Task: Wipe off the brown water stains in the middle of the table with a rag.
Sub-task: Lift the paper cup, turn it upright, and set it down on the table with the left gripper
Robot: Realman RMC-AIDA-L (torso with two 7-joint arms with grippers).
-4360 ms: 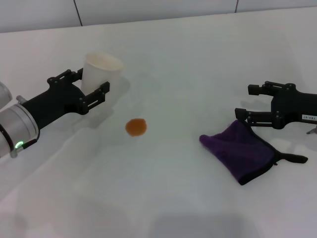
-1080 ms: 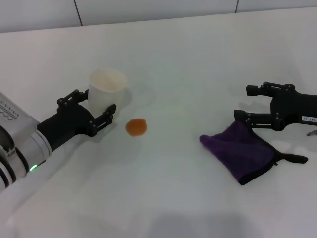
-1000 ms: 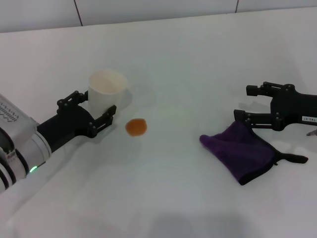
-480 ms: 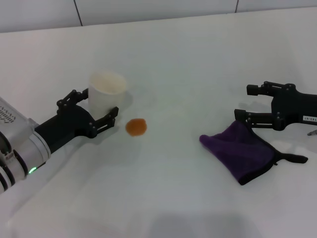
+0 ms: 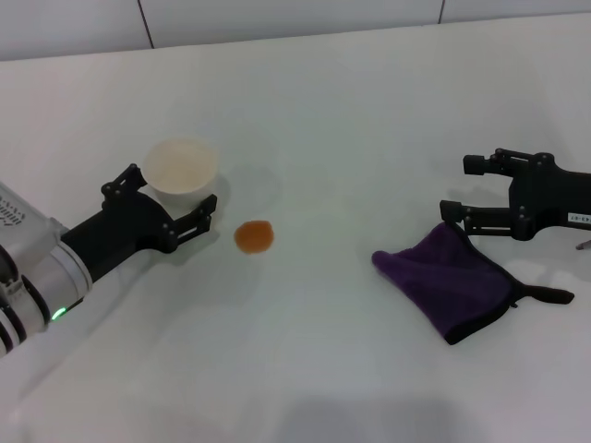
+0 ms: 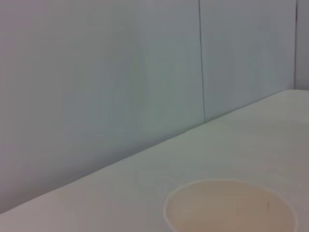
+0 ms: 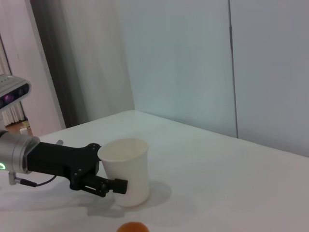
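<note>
A small round orange-brown water stain (image 5: 253, 236) lies on the white table (image 5: 323, 111) left of centre; its top edge also shows in the right wrist view (image 7: 133, 227). Just left of it my left gripper (image 5: 166, 191) is open around a pale paper cup (image 5: 180, 173), whose base rests on the table (image 7: 126, 169). The dark purple rag (image 5: 450, 277) lies crumpled at the right, its black loop pointing right. My right gripper (image 5: 459, 187) hovers open at the rag's far edge with nothing between its fingers.
The cup's open mouth (image 6: 231, 208) fills the lower part of the left wrist view. A pale panelled wall (image 5: 277, 18) runs along the table's far edge. Bare tabletop lies between the stain and the rag.
My left gripper and the cup have shifted left and lower, and the cup's mouth now faces the head camera more. The right gripper, rag and stain have stayed put.
</note>
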